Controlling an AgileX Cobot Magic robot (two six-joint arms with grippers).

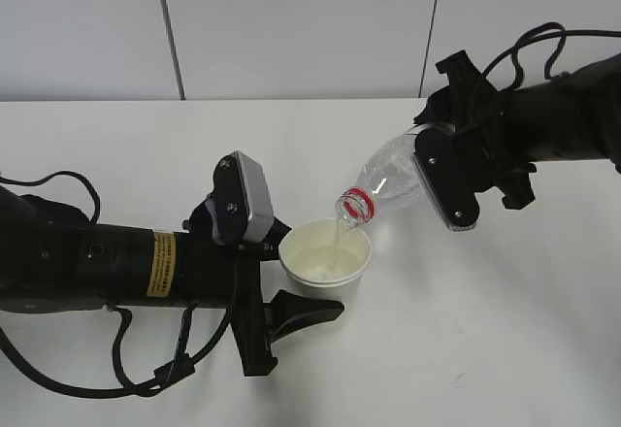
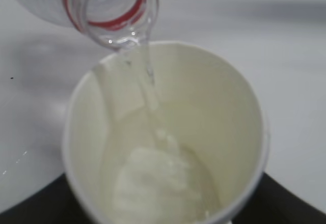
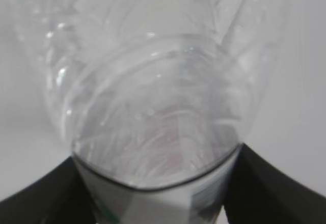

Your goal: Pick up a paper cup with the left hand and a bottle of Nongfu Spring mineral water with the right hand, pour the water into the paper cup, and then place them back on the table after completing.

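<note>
A white paper cup (image 1: 325,252) sits between the fingers of my left gripper (image 1: 312,267), which is shut on it just above the table (image 1: 485,349). The cup fills the left wrist view (image 2: 168,142). My right gripper (image 1: 441,160) is shut on a clear plastic bottle (image 1: 388,182) with a red neck ring, tilted mouth-down to the left over the cup. A thin stream of clear water (image 1: 339,243) runs from the open mouth (image 2: 122,35) into the cup, where water (image 2: 158,183) pools at the bottom. The bottle's body fills the right wrist view (image 3: 153,107).
The white table stretches all round, with a pale panelled wall (image 1: 291,29) behind. Black cables (image 1: 58,194) (image 1: 534,44) trail from the left arm at the left edge and loop over the right arm at the top right.
</note>
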